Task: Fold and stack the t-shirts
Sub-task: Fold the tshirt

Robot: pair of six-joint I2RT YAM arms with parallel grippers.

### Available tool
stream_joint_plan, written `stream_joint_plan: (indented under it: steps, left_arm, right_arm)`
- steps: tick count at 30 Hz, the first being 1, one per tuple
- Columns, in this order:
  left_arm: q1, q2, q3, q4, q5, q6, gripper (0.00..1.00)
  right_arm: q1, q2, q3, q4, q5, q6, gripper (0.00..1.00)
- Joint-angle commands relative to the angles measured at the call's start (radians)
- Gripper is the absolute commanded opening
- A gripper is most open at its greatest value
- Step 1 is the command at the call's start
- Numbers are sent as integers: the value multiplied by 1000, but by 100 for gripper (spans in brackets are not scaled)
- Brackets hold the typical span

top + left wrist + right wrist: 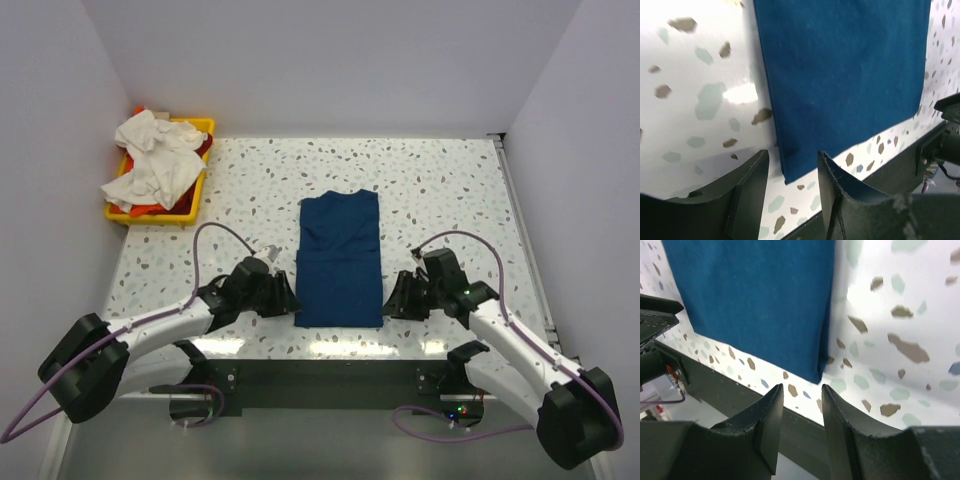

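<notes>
A navy t-shirt [340, 258] lies folded into a long strip in the middle of the speckled table. My left gripper [290, 297] sits at its near left corner [790, 172], jaws apart, nothing between them. At the shirt's near right corner [817, 375], my right gripper [392, 297] also stands open and empty. White t-shirts [152, 158] are heaped in a yellow tray [205, 127] at the back left, with orange-red fabric [150, 208] showing beneath them.
The table's near edge [740, 390] runs close to both grippers, with a dark frame below it. White walls enclose the table on the left, back and right. A cable [215, 232] loops above the left arm.
</notes>
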Motion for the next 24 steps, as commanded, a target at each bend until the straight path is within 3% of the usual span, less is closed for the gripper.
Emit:
stream_joint_plan:
  steps: [1,16,24]
  left_arm:
    - [-46,-12,-27,24,39,-62,47]
    - [-117,15,-116,93,19,-154,40]
    - [-137,21,-115,78,8,-177,34]
  right_arm:
    - [10,-46,-65,-21,-42,76,40]
    - [15,-21,-202,178,-87,179,41]
    - [16,-101,-214,163,-47,217,41]
